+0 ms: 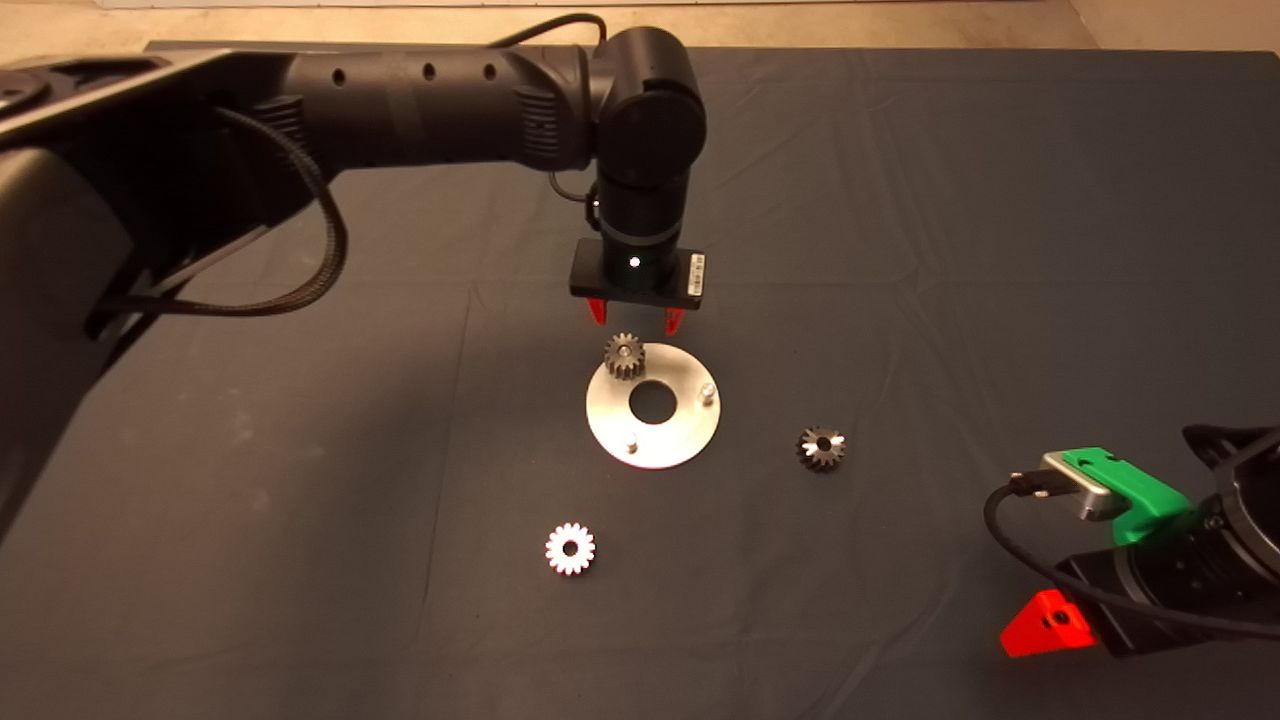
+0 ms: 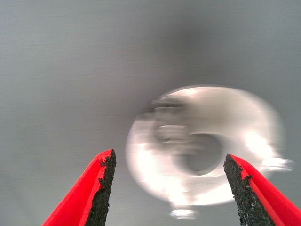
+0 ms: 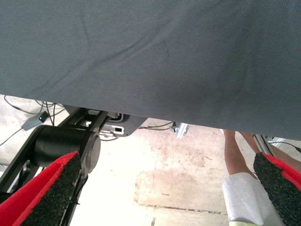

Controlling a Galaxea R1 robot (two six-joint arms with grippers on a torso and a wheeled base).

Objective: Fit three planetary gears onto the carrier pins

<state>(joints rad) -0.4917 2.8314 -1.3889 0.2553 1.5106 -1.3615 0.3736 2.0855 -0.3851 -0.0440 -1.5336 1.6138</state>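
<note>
A shiny round disc (image 1: 610,415) with a centre hole lies mid-mat; two bare carrier pins (image 1: 707,392) (image 1: 631,444) stand on it. One planetary gear (image 1: 624,356) sits on the third pin at the disc's far edge. A dark gear (image 1: 821,448) lies on the mat to the disc's right, a bright gear (image 1: 570,548) in front of it to the left. My left gripper (image 1: 636,316) hangs open just beyond the mounted gear, holding nothing. The left wrist view shows the blurred disc (image 2: 244,122) and gear (image 2: 167,120) between its fingers (image 2: 101,188). My right gripper (image 3: 164,197) waits open at the lower right.
The dark mat (image 1: 950,250) is creased. Past its edge the right wrist view shows a concrete floor (image 3: 178,174), the robot's base (image 3: 66,146) with cables, and a person's leg (image 3: 235,160).
</note>
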